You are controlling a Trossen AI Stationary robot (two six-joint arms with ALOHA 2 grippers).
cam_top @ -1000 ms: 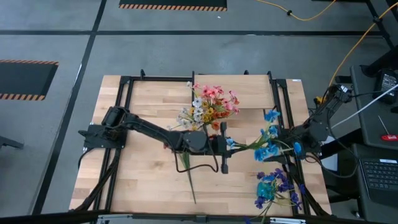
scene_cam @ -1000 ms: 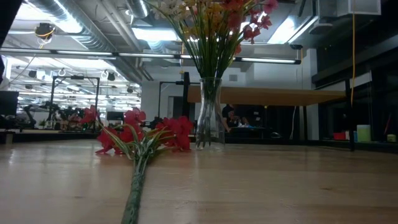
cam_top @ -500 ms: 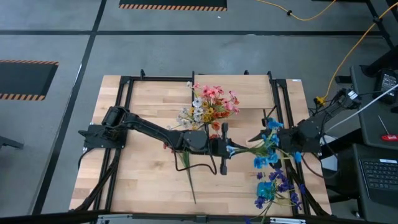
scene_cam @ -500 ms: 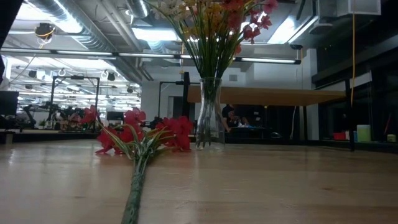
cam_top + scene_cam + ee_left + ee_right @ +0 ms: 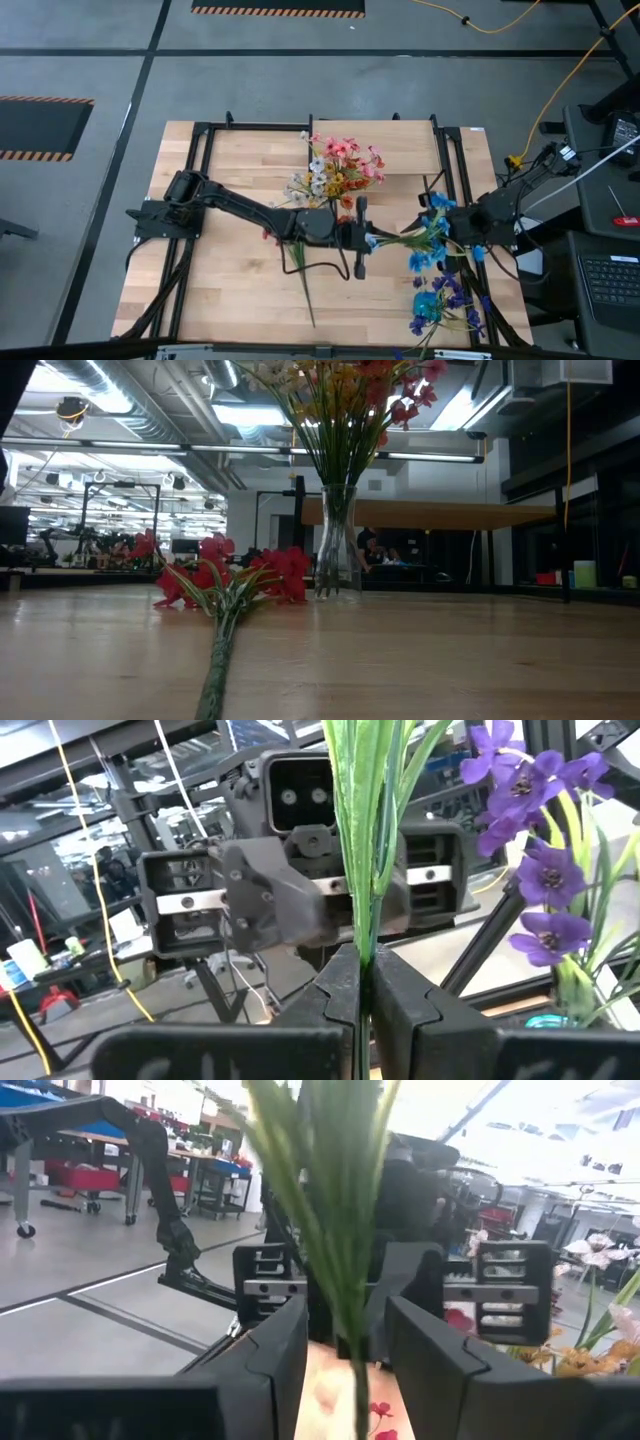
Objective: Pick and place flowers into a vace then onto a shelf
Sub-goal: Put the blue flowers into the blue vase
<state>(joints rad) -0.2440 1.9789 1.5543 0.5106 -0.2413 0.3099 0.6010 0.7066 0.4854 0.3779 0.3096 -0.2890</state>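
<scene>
Green stem [image 5: 362, 910] between both grippers' jaws, pinched left.

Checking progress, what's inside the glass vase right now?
The glass vase holds a bunch of green stems with pink, yellow, orange and white flowers above. The stem ends blur together in the vase.

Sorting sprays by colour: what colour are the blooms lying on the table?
Red, clearest in the low view.
</scene>
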